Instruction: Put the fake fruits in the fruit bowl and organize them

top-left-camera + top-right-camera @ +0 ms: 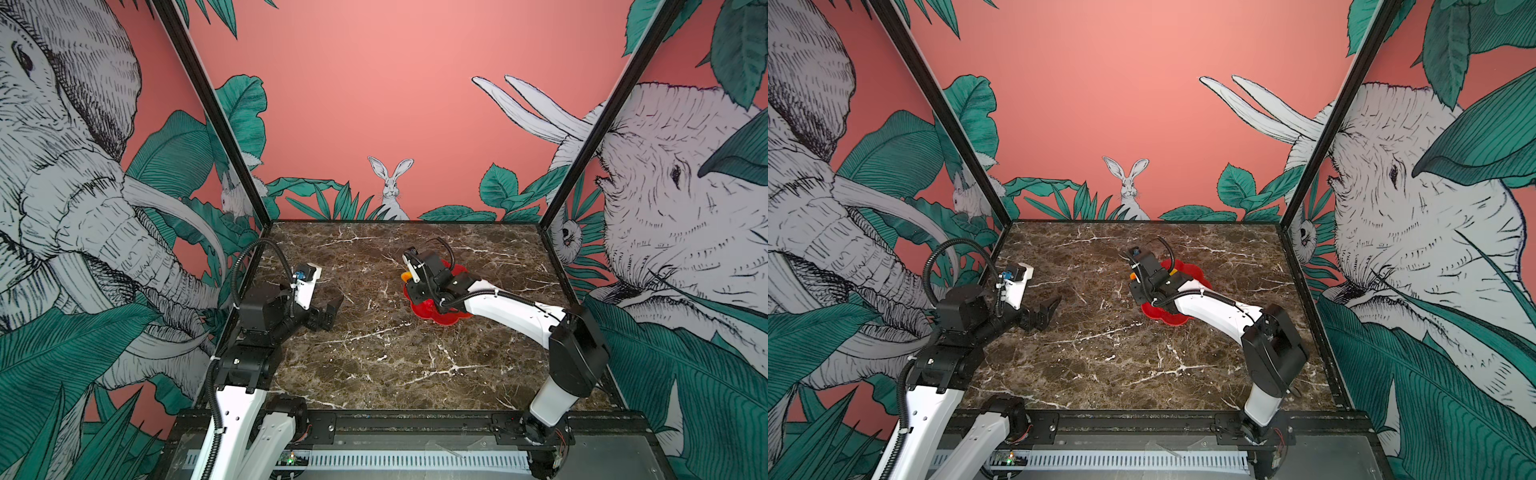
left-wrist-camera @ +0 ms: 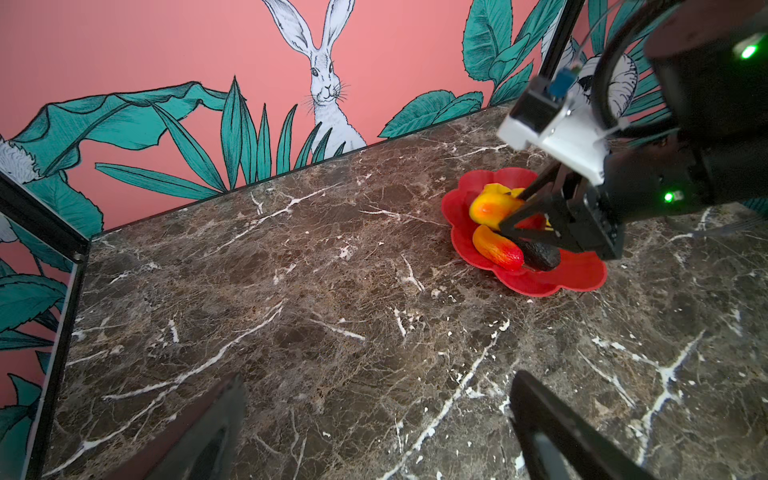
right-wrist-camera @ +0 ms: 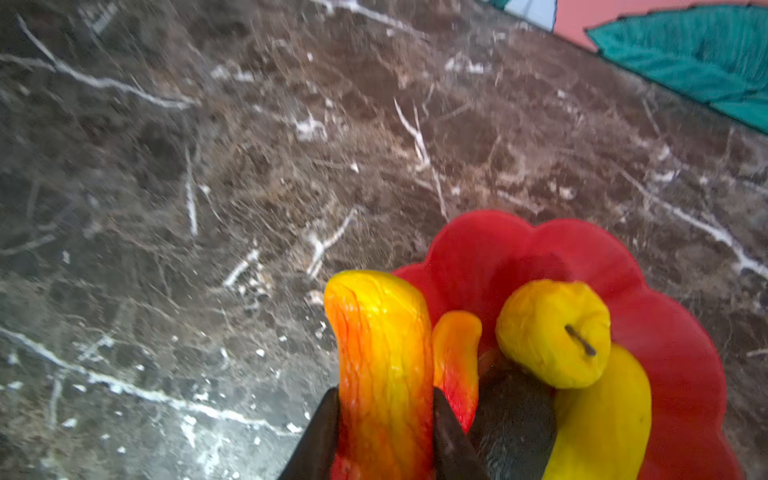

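Gripped in the right tool [image 3: 384,401], a wrinkled, tapered orange-red fruit [image 3: 382,332] hangs near a second orange-red fruit [image 3: 457,357]. That one, a black oval fruit [image 3: 515,415], a bumpy yellow fruit [image 3: 552,332] with a brown stem and a smooth long yellow fruit [image 3: 602,415] lie in the glossy red petal-rimmed bowl [image 3: 498,249] on the veined brown marble table [image 3: 208,166]. Well apart, the left tool [image 1: 331,311] gapes wide.

**Bright, even light; wrist views partly soft**

Both top views are bright and sharp, with wide-angle stretch at the edges: the frame posts [image 1: 215,116] lean outward. The back wall [image 1: 395,75] is brightest mid-frame. Shadows on the marble table [image 1: 386,357] are faint, so the light is probably diffuse from above. In the left wrist view the left gripper [image 2: 378,376] is defocused. In the right wrist view the table is smeared, the fruit bowl [image 3: 519,249] is soft and the orange-red fruit [image 3: 382,374] is sharpest.
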`<state>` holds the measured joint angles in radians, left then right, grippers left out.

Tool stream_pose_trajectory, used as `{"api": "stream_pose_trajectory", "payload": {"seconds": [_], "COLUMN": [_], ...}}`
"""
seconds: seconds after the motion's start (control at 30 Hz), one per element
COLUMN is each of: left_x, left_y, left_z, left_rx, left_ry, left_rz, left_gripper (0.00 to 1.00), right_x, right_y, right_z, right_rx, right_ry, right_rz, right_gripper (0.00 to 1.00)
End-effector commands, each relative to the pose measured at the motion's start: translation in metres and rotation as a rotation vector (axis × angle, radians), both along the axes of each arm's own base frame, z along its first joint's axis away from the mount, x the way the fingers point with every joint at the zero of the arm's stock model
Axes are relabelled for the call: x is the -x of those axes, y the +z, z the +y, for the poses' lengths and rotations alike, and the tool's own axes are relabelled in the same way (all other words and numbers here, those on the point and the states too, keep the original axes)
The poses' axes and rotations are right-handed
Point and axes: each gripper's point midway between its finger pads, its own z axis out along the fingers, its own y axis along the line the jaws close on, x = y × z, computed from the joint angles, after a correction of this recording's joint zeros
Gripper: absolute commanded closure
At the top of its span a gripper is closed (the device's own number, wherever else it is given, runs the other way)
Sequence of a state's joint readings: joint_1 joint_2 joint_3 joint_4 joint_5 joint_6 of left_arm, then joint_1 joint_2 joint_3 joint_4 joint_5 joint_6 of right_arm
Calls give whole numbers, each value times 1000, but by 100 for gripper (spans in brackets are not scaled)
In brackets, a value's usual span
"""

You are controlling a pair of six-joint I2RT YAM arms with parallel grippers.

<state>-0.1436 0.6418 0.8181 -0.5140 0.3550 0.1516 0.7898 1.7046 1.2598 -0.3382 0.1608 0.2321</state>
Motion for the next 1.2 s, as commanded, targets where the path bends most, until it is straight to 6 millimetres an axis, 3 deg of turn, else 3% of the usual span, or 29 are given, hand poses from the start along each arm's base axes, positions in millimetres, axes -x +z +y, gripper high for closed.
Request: {"api": "stream_pose_trajectory", "payload": {"seconds": [0.0, 0.2, 0.47, 0.57, 0.7, 0.9, 1.0, 1.1, 1.17], "left_x": [2, 2, 1, 1, 1, -1, -3, -8, -14], "left_y": [-2, -2, -3, -3, -3, -3, -3, 1, 4], "left_z": [-2, -1, -1, -1, -1, -1, -1, -1, 2], "left_rx": [-7, -8, -9, -8, -9, -11, -11, -8, -5], "left_ry": [-14, -12, -12, -13, -12, -10, -8, -3, 25], "left_rz": [-2, -1, 0, 1, 2, 4, 7, 8, 14], "left_gripper": [0, 0, 0, 0, 0, 0, 0, 0, 0], "right_x": [4, 2, 0, 1, 1, 0, -2, -3, -5], "right_y": [-16, -43, -63, -66, -63, -33, 0, 47, 76], "right_z": [-17, -21, -29, -32, -35, -41, -55, -86, -121], "right_rx": [71, 98, 121, 125, 127, 112, 106, 54, -26], "right_ry": [-30, -55, -80, -84, -88, -80, -74, -105, -167], "right_rz": [32, 79, 110, 118, 116, 62, -11, -156, -254], "right_gripper": [71, 71, 70, 66, 50, 37, 24, 2, 0]}}
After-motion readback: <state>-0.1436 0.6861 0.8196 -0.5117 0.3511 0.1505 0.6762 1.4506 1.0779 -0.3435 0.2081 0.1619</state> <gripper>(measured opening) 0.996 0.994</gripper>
